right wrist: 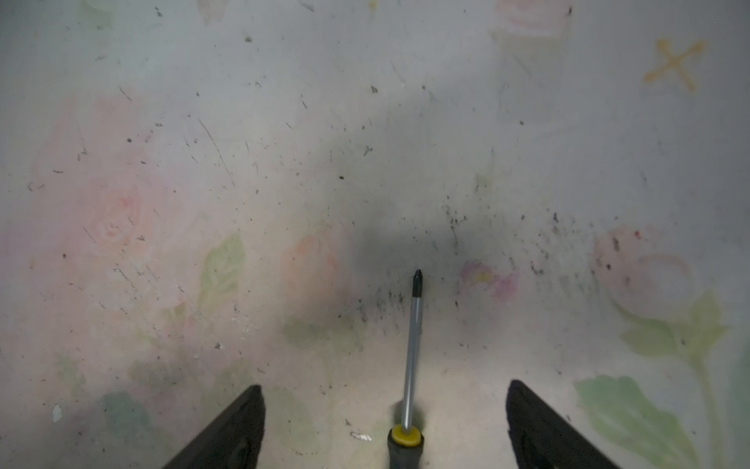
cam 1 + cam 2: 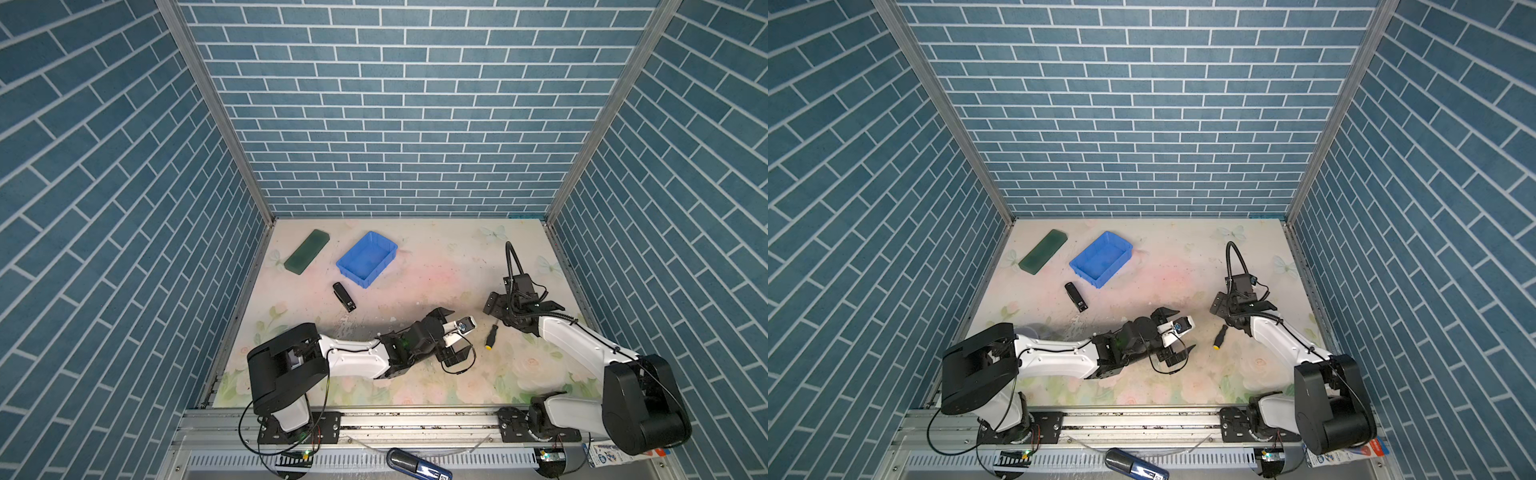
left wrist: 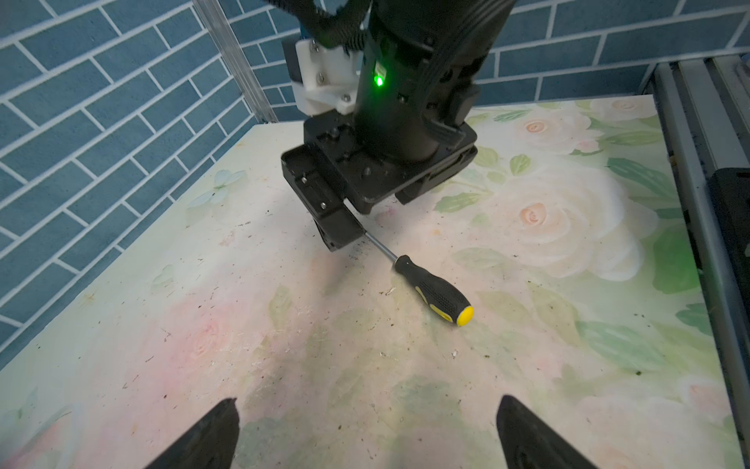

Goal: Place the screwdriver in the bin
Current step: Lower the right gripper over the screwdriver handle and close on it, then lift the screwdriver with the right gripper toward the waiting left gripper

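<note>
Screwdriver [image 2: 492, 336] lay flat on the tabletop [image 2: 436, 270], right of centre in both top views, between the two grippers and well apart from the bin [image 2: 365, 257].

Tabletop: pale, printed with faded roses and leaves, scuffed with dark specks.

Bin: bright blue shallow rectangular tray with sloped sides, standing toward the back of the tabletop, left of centre, with nothing visible inside. A flat dark green slab [image 2: 307, 252] lay to its left, and a stubby black block [image 2: 344, 296] lay nearer the front.

Left gripper [image 3: 367, 410]: jaws spread wide, holding nothing, pointed toward the screwdriver's handle from the left.

Right gripper [image 1: 384, 387]: pointed down over the screwdriver, jaws wide apart on either side of the shaft close to the handle, with bare tabletop showing between each jaw and the tool; nothing gripped.

Screwdriver in detail: the black ribbed handle [image 3: 430, 286] carried yellow inlays and a rounded yellow butt end that pointed toward the front edge. A yellow collar sat where the shaft [image 1: 412, 357] entered the handle. The shaft was thin and silvery, ending in a dark cross-point tip.
</note>
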Controlling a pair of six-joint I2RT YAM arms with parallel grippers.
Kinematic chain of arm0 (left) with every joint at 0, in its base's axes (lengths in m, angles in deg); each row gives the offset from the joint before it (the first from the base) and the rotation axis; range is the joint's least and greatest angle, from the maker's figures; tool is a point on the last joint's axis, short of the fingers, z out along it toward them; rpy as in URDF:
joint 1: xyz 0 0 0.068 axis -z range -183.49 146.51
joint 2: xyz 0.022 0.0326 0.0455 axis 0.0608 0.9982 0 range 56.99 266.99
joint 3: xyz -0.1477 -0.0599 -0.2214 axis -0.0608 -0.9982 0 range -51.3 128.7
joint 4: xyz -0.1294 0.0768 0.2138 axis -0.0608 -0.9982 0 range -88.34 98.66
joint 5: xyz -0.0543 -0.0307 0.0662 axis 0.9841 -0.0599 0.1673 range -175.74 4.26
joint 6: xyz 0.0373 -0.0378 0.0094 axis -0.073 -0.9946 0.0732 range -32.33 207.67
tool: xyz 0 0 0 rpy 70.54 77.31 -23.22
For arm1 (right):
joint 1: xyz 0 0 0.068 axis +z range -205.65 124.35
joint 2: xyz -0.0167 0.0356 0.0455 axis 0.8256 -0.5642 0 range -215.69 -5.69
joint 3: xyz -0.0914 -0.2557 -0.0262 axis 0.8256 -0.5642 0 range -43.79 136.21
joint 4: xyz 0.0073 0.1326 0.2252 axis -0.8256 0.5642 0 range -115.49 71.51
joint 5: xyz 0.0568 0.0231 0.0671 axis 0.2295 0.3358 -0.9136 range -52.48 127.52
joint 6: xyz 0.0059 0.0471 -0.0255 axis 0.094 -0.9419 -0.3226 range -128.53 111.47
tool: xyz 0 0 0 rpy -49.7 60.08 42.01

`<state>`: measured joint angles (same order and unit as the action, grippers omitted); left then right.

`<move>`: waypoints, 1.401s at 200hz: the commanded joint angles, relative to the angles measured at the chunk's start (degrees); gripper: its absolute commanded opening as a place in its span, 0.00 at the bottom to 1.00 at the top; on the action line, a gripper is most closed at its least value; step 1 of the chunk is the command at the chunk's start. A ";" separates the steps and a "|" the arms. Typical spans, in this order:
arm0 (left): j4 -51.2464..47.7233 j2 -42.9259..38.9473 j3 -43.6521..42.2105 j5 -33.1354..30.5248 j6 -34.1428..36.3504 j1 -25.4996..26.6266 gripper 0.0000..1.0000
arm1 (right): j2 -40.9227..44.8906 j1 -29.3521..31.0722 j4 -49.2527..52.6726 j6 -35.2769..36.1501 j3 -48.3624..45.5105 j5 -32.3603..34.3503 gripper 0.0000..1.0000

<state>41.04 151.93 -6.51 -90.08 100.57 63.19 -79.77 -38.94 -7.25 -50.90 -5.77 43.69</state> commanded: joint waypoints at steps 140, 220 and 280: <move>-0.68 0.17 0.36 0.61 0.74 -0.10 1.00 | -11.31 0.40 5.01 -8.16 3.55 -1.97 0.27; 0.06 0.25 -0.18 0.08 0.10 -0.06 1.00 | -10.66 0.34 5.96 -8.61 4.08 -1.29 0.00; 3.64 -0.50 -1.86 -0.71 -7.77 -2.52 1.00 | -3.74 0.36 1.12 -9.27 2.91 0.12 0.00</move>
<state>42.51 151.95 -7.55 -89.88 97.86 62.40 -87.67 -38.77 -4.27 -57.80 -2.56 41.75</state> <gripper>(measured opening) 0.996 0.057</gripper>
